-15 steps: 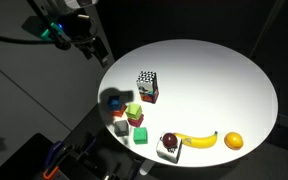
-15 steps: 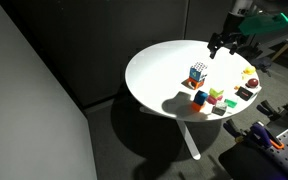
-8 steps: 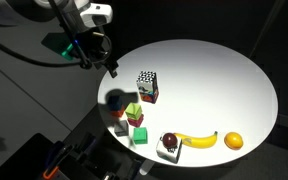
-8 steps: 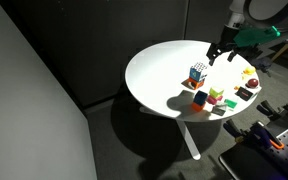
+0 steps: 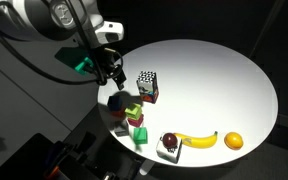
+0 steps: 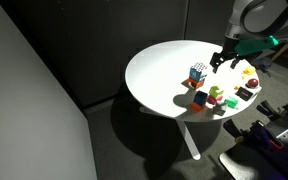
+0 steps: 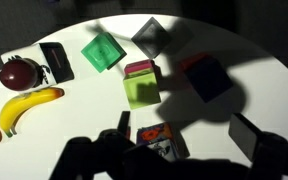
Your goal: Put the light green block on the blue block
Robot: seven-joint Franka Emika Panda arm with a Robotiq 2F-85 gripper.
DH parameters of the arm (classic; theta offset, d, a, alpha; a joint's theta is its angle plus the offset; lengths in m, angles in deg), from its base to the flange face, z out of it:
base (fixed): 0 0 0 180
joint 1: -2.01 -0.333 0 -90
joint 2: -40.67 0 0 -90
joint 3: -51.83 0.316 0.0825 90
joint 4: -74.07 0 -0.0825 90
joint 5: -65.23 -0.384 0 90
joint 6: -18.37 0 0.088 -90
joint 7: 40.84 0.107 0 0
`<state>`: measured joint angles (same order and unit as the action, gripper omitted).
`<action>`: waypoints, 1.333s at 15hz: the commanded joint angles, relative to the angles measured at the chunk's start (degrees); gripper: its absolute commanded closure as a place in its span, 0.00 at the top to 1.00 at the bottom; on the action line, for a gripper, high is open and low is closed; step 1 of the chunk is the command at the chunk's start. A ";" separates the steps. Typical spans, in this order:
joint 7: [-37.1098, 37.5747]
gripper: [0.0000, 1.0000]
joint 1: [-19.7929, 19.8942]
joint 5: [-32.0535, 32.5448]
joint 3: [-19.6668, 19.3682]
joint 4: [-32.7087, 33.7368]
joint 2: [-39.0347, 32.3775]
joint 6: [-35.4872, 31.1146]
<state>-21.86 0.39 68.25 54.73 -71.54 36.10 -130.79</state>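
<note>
The light green block point(image 7: 141, 90) lies in the middle of the wrist view with a red block point(image 7: 139, 69) touching its far side. In an exterior view it point(image 5: 133, 111) sits in the cluster at the table's near left. The blue block point(image 7: 210, 78) lies in my shadow, to the right of the light green one. In an exterior view it point(image 5: 117, 100) is dark, just under my gripper point(image 5: 115, 76). My gripper point(image 7: 184, 140) is open and empty above the blocks, and it also shows in an exterior view point(image 6: 224, 62).
A black-and-white patterned cube point(image 7: 162, 142) lies between my fingers' lines. A deep green cube point(image 7: 103, 52) and a grey cube point(image 7: 149, 35) lie farther off. An apple point(image 7: 17, 73), a banana point(image 7: 29, 105), an orange point(image 5: 233, 141) and the round white table's edge point(image 5: 104, 75) are close by.
My arm has moved mostly down and now hangs above the block cluster, casting its shadow on the blue block. No block has moved.
</note>
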 commanded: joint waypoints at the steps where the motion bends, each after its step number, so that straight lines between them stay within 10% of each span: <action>1: -2.07 1.00 0.06 1.60 -1.84 0.63 -1.99 -0.60; 20: -1.38 1.00 -0.62 3.33 -4.29 0.54 -4.87 -4.26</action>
<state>-23.69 0.29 70.83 51.14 -71.59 32.55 -134.55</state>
